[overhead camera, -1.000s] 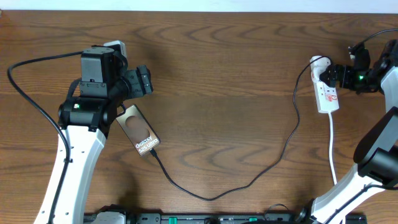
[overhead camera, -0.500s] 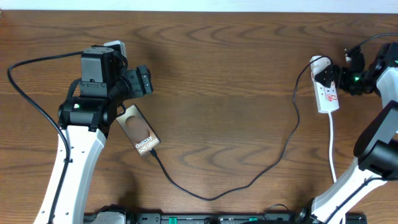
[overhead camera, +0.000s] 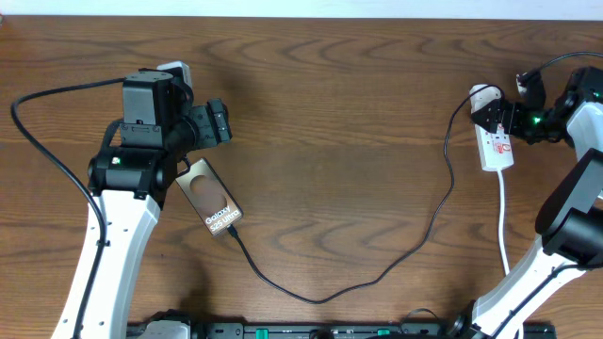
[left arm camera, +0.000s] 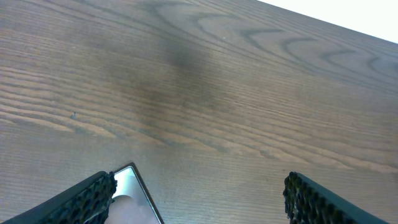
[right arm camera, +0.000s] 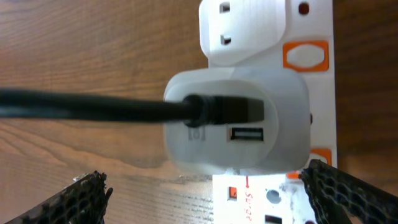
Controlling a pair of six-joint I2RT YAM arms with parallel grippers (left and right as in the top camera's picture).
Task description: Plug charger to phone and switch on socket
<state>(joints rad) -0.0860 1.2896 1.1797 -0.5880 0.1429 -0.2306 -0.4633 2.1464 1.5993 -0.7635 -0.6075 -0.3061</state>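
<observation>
Charger [overhead camera: 318, 299] between phone [overhead camera: 209, 200] and socket [overhead camera: 497, 151]

Both arms have white links [overhead camera: 108, 245], black joints [overhead camera: 146, 104] with green lights [overhead camera: 115, 160], trailing black cables [overhead camera: 66, 89] and black dimpled fingers [left arm camera: 81, 202].

Bright, even light from above, no hard shadows. Pale glare patch on the phone [overhead camera: 211, 201] face, strongest at its corner in the left wrist view. Soft dim shadow smudge on the table [overhead camera: 330, 113] just beyond the phone. Right wrist close-up slightly soft; white socket [right arm camera: 320, 112] nearly blown out. Overhead sharp.
</observation>
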